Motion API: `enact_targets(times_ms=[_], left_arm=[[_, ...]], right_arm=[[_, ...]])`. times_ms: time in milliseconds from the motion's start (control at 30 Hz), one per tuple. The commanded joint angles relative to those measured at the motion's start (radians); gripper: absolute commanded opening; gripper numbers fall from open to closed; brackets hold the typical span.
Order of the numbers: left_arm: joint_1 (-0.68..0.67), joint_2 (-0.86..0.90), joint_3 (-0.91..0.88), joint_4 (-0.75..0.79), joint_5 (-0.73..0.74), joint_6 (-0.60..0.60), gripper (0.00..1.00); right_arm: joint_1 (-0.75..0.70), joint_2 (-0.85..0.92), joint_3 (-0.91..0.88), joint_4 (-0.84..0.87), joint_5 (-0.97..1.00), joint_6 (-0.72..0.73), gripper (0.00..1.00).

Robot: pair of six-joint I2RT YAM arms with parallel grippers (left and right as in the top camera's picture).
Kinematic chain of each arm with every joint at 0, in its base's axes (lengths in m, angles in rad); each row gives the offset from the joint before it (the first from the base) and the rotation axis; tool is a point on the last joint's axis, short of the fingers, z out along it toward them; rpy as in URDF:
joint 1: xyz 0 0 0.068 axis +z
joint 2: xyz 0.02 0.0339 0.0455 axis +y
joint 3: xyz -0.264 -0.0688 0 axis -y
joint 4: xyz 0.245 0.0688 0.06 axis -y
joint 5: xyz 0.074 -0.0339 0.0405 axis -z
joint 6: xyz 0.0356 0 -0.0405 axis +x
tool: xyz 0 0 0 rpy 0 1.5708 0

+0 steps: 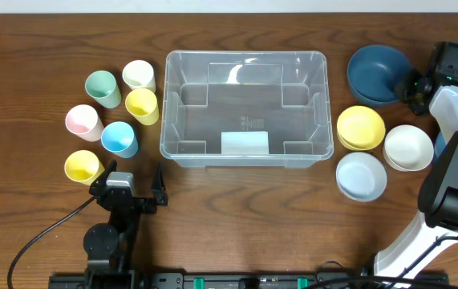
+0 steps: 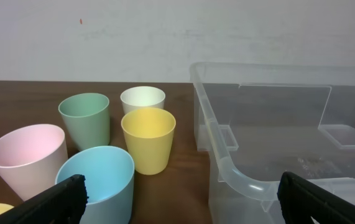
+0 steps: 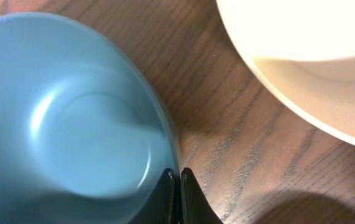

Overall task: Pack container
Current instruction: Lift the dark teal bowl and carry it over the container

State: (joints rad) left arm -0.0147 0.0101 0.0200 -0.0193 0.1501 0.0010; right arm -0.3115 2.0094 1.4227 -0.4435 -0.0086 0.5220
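Note:
The clear container (image 1: pixel 245 54) stands empty in the middle of the table, a white label on its near wall. In the left wrist view its rim (image 2: pixel 239 180) curves close on the right. My left gripper (image 1: pixel 132 186) rests open near the front edge, pointing at the cups, with nothing between its fingers (image 2: pixel 180 199). My right gripper (image 1: pixel 409 84) is at the right edge of the dark blue bowl (image 1: pixel 377 74). Seen from the right wrist, its jaws (image 3: pixel 178 177) are pinched on the blue bowl's rim (image 3: pixel 71 124), one finger inside and one outside.
Several cups stand left of the container: green (image 1: pixel 103 88), white (image 1: pixel 138 75), yellow (image 1: pixel 142 105), pink (image 1: pixel 83 122), blue (image 1: pixel 119 138), yellow (image 1: pixel 82 166). Right of it lie a yellow bowl (image 1: pixel 361 128), a cream bowl (image 1: pixel 408 147) and a light blue bowl (image 1: pixel 362 175).

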Motion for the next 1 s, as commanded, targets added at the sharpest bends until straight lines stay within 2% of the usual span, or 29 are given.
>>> enact_targets(times_ms=[0, 467, 767, 967], left_arm=[[0.003, -0.006, -0.016, -0.034, 0.011, 0.010, 0.98], [0.003, -0.006, -0.016, -0.034, 0.011, 0.010, 0.98], [0.003, -0.006, -0.016, -0.034, 0.011, 0.010, 0.98], [0.003, -0.006, -0.016, -0.034, 0.011, 0.010, 0.98]], right_arm=[[0.005, 0.007, -0.006, 0.006, 0.008, 0.000, 0.01], [0.000, 0.005, 0.047, 0.029, 0.000, -0.055, 0.01], [-0.023, -0.009, 0.337, -0.198, -0.039, -0.124, 0.01], [-0.017, -0.009, 0.523, -0.362, -0.190, -0.196, 0.01]])
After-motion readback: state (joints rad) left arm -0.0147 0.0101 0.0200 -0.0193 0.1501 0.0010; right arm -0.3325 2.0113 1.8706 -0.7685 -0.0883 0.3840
